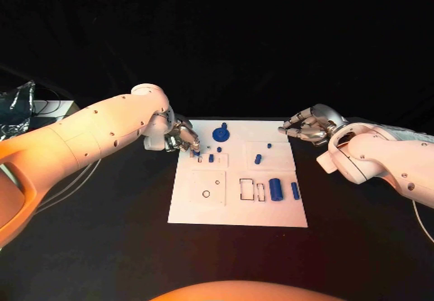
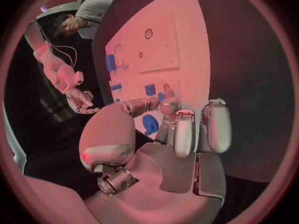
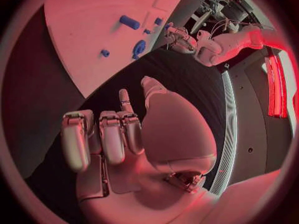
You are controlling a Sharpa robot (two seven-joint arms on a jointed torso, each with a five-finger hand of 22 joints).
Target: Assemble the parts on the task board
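The white task board (image 1: 237,207) lies mid-table. At its far left corner my left hand (image 1: 184,138) bends down, thumb and a finger pinching a small blue part (image 1: 196,152) just above the board; the pinch (image 2: 161,97) appears in the left wrist view too. A round blue part (image 1: 221,133) sits just right of that hand. More blue parts (image 1: 259,158) stand mid-board, and a blue cylinder (image 1: 275,188) and a thin bar (image 1: 295,190) lie near the right edge. My right hand (image 1: 306,127) hovers off the far right corner, fingers (image 3: 102,139) curled in on nothing.
Outlined slots mark the board: a circle (image 1: 207,193) and rectangles (image 1: 246,189) on its near half. A crumpled clear bag (image 1: 16,106) and cables lie at the table's far left. Black tabletop surrounds the board on all sides.
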